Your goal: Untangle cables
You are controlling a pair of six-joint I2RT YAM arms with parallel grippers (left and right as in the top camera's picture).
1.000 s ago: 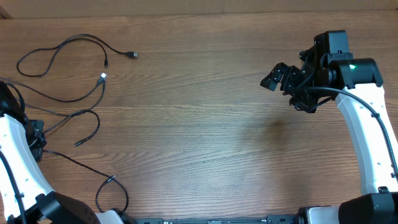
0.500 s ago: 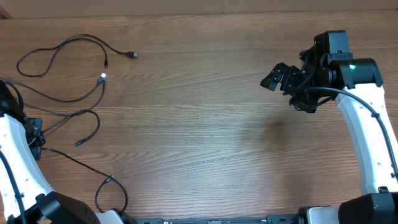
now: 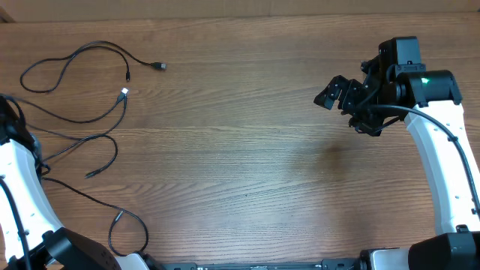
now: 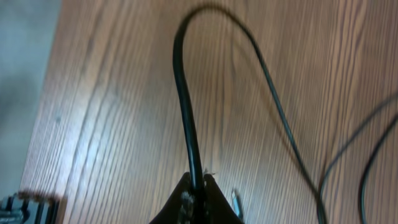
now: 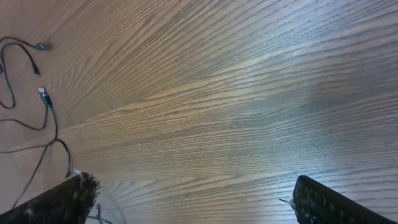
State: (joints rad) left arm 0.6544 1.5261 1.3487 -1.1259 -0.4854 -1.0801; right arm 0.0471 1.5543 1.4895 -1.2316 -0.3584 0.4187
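Far left, cables by table edge

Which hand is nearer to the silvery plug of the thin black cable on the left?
Left. The left hand, shut on a black cable, is at the wooden table's left edge near the silvery plug; the right hand hangs open far right.

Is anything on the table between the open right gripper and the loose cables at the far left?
Nothing visible: only bare table lies between the right gripper and the cables.
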